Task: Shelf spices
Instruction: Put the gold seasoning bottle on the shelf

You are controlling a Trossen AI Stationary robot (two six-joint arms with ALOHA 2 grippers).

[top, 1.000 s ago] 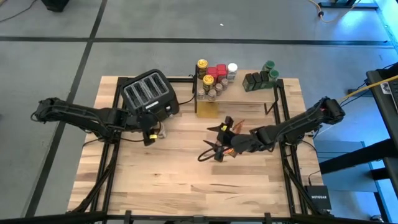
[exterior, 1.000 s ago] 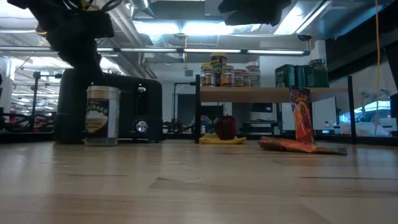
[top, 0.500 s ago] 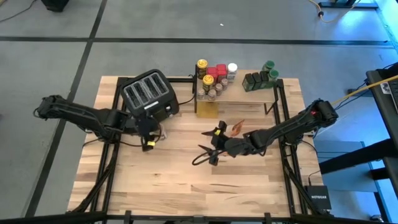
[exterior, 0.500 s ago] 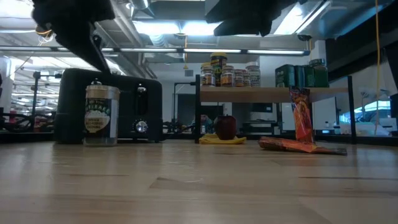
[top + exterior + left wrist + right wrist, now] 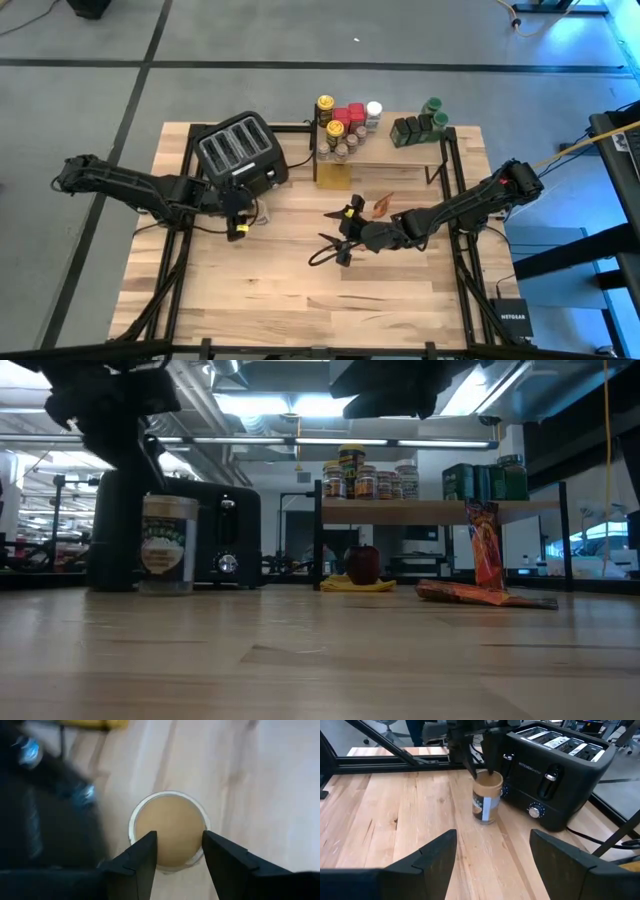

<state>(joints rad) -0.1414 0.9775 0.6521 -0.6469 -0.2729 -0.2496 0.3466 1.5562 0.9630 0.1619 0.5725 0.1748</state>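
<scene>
Just above the tan-lidded jar, left gripper jaws apart; right gripper jaws wide, empty.

- A grey concrete floor lies all around the pale wooden plank tabletop, crossed by dark seam lines.
- A yellow cable trails in from the room's right side.
- Bright strip ceiling lights hang among silver overhead ducts.
- A black metal frame bar edges the table.
</scene>
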